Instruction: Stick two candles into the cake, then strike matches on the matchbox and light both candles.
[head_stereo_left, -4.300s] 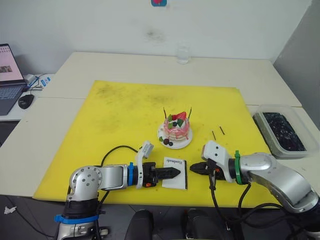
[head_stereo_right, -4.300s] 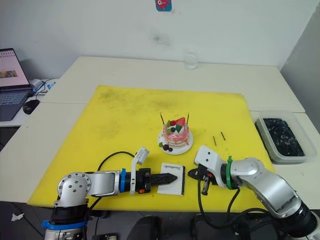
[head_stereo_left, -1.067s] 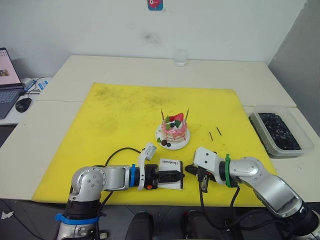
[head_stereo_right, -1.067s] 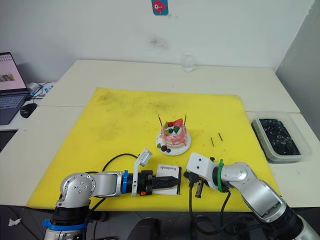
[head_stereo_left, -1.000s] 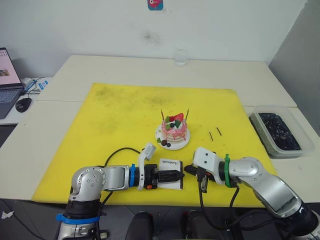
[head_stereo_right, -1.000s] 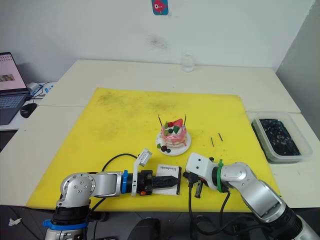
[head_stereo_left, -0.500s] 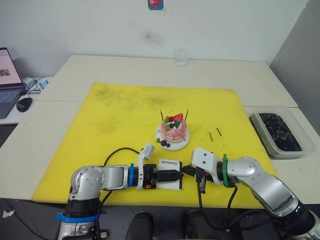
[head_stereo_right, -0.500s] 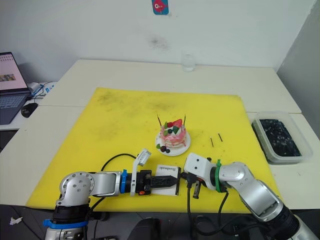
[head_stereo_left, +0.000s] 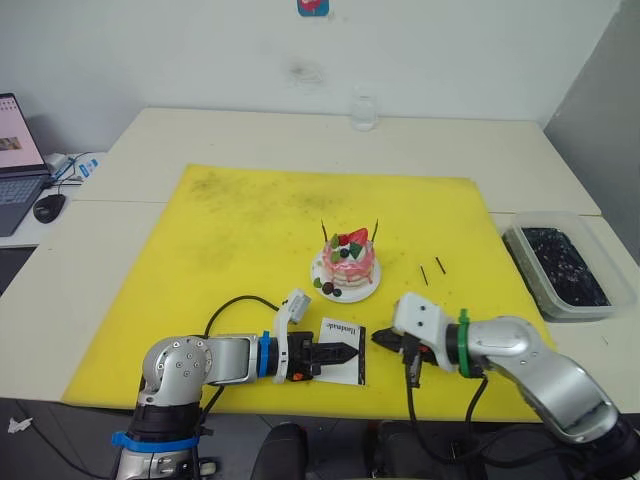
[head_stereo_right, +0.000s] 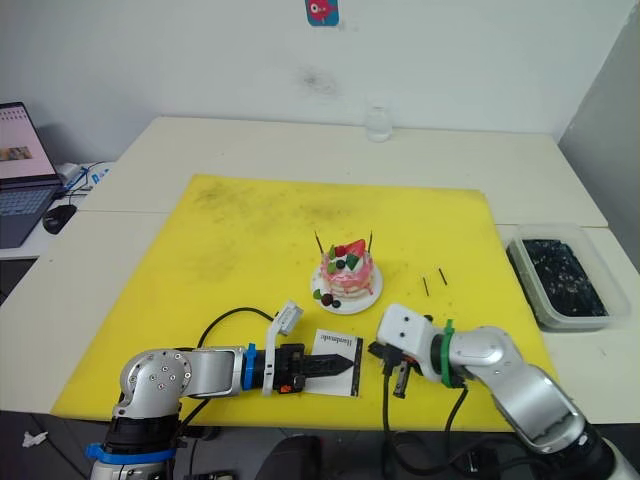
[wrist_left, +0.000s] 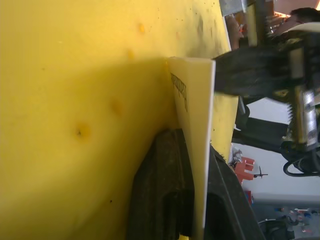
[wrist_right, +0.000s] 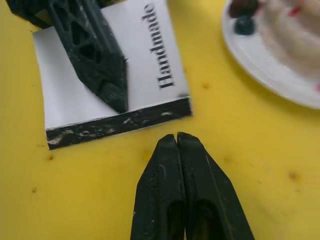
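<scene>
Right gripper, its two black fingers pressed together with nothing visible between them, sits low over the yellow mat, its tip just short of the matchbox. The dark striking strip is the edge that faces it. From the opposite edge, the left gripper clamps the box: one finger lies on the white lid and the other is tucked beneath, as the left wrist view shows.

The box lies flat. Its long axis and the strip along it run crosswise to both grippers' fingers, and the "Handmade" end is the one nearer the cake. The cake sits on its white plate just beyond the box, off to one side of the right fingertips, with two thin dark candles standing upright in it, apparently unlit.

Two short thin sticks, possibly the matches, lie on the mat further out, past the right gripper and beside the plate.

The step in hand looks like fetching a match. To strike it well, the left gripper should pin the box firmly so it cannot slide. The right gripper, with no match seen in it, would first need one held near its tail. It should then draw the head along the strip's length in one quick stroke, not across it.
</scene>
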